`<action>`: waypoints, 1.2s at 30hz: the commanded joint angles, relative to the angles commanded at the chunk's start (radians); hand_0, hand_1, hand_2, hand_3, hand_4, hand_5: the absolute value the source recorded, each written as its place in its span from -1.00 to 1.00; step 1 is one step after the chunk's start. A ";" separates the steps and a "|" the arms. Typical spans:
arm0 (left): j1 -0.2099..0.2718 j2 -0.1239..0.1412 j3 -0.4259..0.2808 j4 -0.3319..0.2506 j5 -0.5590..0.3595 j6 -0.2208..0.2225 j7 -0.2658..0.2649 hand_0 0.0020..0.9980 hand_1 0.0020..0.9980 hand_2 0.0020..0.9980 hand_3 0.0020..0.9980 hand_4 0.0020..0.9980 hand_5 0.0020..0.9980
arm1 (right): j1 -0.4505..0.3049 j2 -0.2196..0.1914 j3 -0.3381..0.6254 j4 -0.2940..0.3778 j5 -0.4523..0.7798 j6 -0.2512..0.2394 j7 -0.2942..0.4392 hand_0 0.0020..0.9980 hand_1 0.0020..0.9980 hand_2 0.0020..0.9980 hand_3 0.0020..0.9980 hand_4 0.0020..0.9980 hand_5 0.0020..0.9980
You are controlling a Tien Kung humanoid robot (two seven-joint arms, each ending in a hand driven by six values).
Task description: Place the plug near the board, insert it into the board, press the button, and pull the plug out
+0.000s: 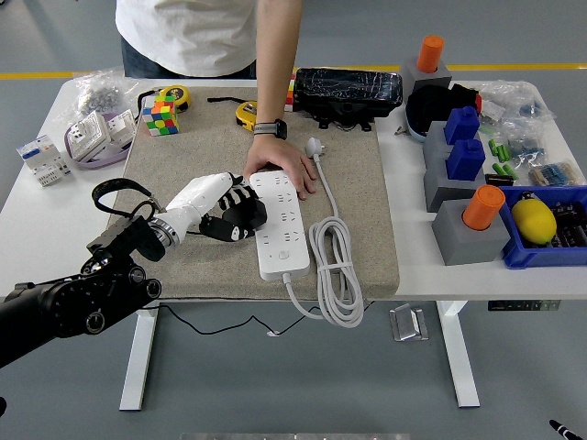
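The white power board (281, 229) lies on the tan mat (183, 165) at the table's middle. My left hand (223, 203) is white-backed with black fingers. It sits just left of the board's left edge, curled on a black plug (240, 218) that is held beside the board and not in a socket. A person's hand (284, 168) rests flat on the board's far end. The board's button (283, 254) shows near its front end. My right arm is out of view.
The board's white cable (335, 266) lies coiled to its right, ending in a white plug (316, 147). A Rubik's cube (159, 116), tape measures (246, 113), a black case (348, 89), grey and blue blocks (463, 156) and a blue bin (550, 229) stand around.
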 joint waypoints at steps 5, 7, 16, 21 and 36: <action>0.000 0.002 0.002 0.004 0.004 -0.006 0.012 -0.14 -0.06 0.07 0.15 0.42 -1.00 | -0.002 -0.001 -0.003 -0.001 0.001 0.000 0.000 0.23 0.34 0.28 0.14 0.95 0.17; 0.000 0.002 0.000 0.004 0.007 -0.013 0.019 -0.14 -0.06 0.07 0.15 0.42 -1.00 | -0.003 0.000 -0.003 -0.002 0.002 0.001 -0.001 0.23 0.34 0.28 0.14 0.95 0.17; 0.001 0.006 -0.018 -0.007 0.011 -0.039 0.032 0.35 0.46 0.52 0.59 1.00 -0.52 | -0.002 0.000 0.000 -0.001 0.000 0.001 -0.001 0.23 0.34 0.28 0.14 0.95 0.17; 0.007 0.009 -0.031 -0.019 0.007 -0.042 0.026 0.38 0.47 0.54 0.60 1.00 -0.42 | -0.003 0.001 0.000 -0.001 0.000 0.002 -0.001 0.23 0.34 0.28 0.14 0.95 0.17; 0.188 0.054 -0.282 -0.271 0.010 0.072 0.067 0.35 0.46 0.47 0.53 1.00 -0.15 | -0.004 -0.001 0.002 0.001 -0.005 0.001 -0.001 0.23 0.34 0.28 0.14 0.96 0.17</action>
